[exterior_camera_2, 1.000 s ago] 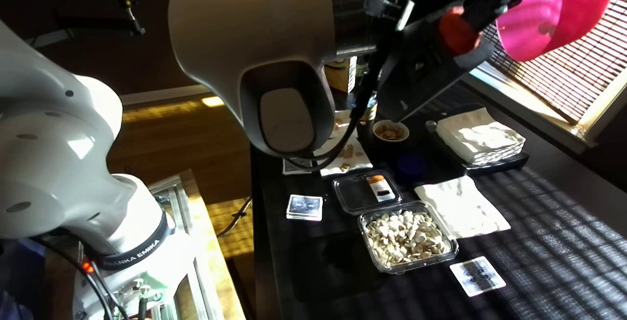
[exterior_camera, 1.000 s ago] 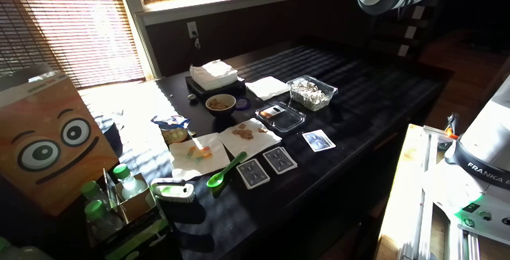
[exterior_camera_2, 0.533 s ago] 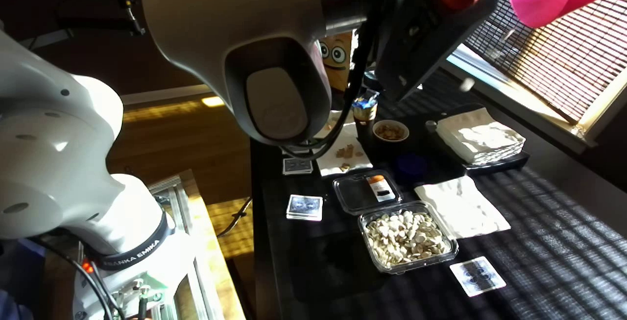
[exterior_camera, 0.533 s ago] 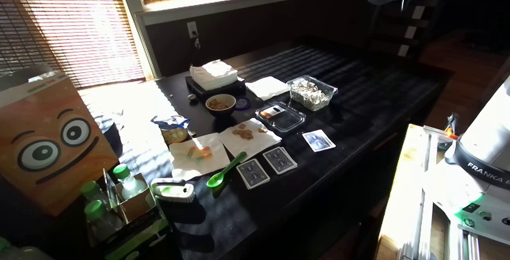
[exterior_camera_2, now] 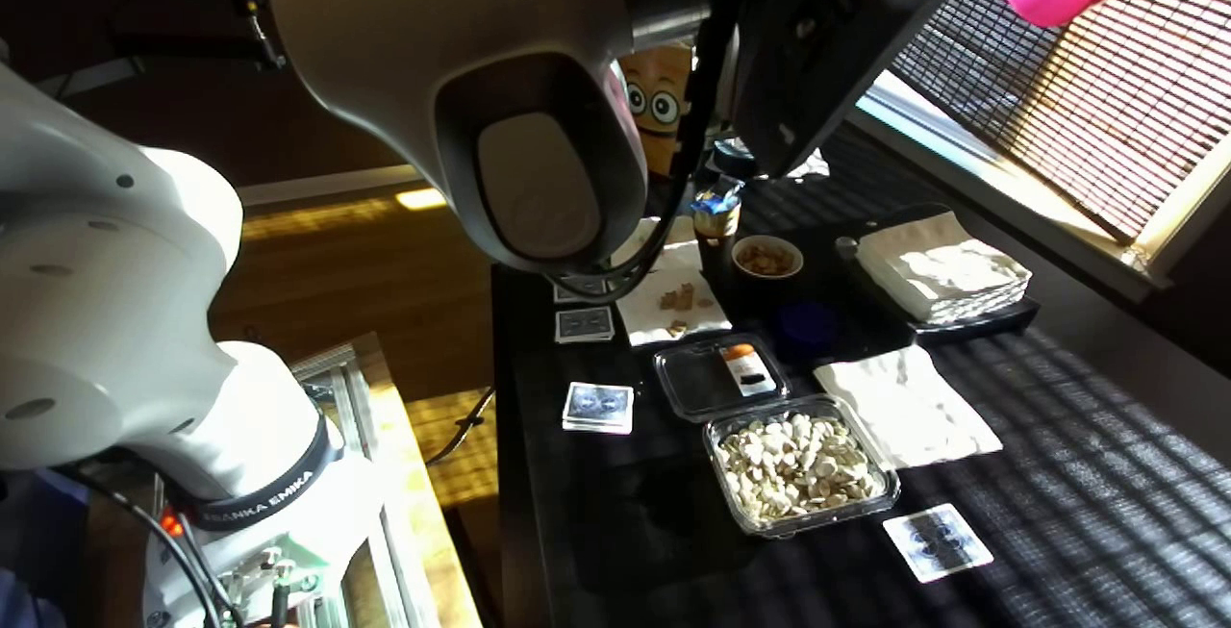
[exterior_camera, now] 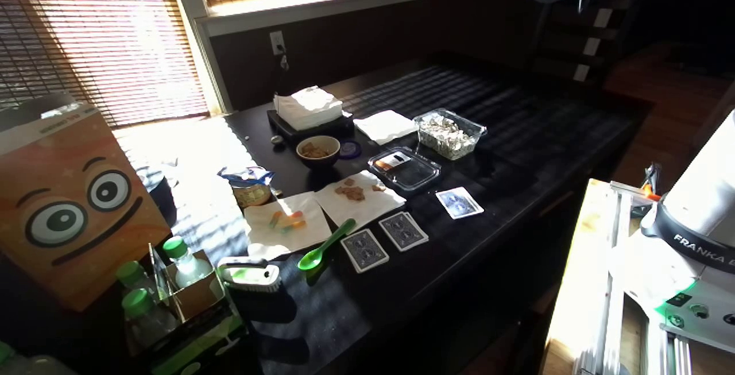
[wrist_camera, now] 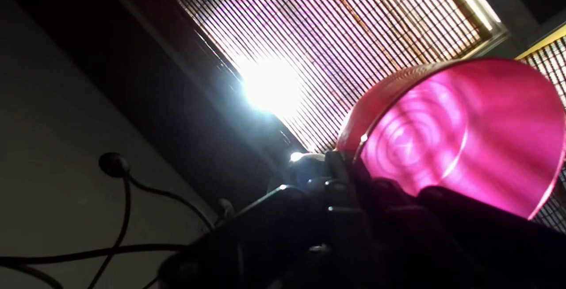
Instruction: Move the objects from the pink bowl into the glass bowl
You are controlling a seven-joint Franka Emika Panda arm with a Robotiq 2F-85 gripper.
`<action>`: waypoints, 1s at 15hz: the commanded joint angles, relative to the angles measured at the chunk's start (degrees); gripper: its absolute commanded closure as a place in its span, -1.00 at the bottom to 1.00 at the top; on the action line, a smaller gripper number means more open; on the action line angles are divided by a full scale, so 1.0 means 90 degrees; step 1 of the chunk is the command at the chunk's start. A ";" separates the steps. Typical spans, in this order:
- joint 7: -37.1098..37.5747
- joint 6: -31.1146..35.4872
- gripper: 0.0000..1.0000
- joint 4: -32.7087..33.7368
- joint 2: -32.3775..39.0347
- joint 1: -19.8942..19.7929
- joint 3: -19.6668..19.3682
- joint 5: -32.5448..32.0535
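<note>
Our black two-fingered gripper (wrist_camera: 358, 171) is clamped on the rim of a small, round, plastic-looking, bright pink bowl (wrist_camera: 468, 134), which tilts well above the black table (exterior_camera_2: 1077, 436). On it, the clear, squarish glass bowl (exterior_camera_2: 827, 518) stands heaped with pale, flat, seed-like pieces (exterior_camera_2: 793, 460), just beside a flat, see-through lid (exterior_camera_2: 697, 383). No piece shows inside the part of the pink bowl seen in the wrist view; its near edge lies hidden behind the gripper. We judge the pour all but finished. To end it well, we should keep the pinch firm, hold the mouth over the glass bowl (whether the two line up now, we cannot tell), let any last piece drop, and shake lightly rather than jerk. Only then should we level the pink bowl, slowly, since a rim held at one spot could swivel. Half a second earlier, in an exterior view, what look like more pieces hung blurred in mid-air near the slatted brown window blind (exterior_camera_2: 1116, 99); now none show there. The pink bowl has climbed, more of it cut off by the top edge, while the glass bowl has not moved.
</note>
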 commanded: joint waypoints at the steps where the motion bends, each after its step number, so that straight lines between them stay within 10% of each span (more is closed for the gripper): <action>1: 0.0109 0.0000 0.98 -0.0107 -0.0157 -0.0123 0.0113 -0.0082; 15: 0.1260 -0.0444 0.98 -0.0499 0.1695 -0.0053 -0.0089 -0.0510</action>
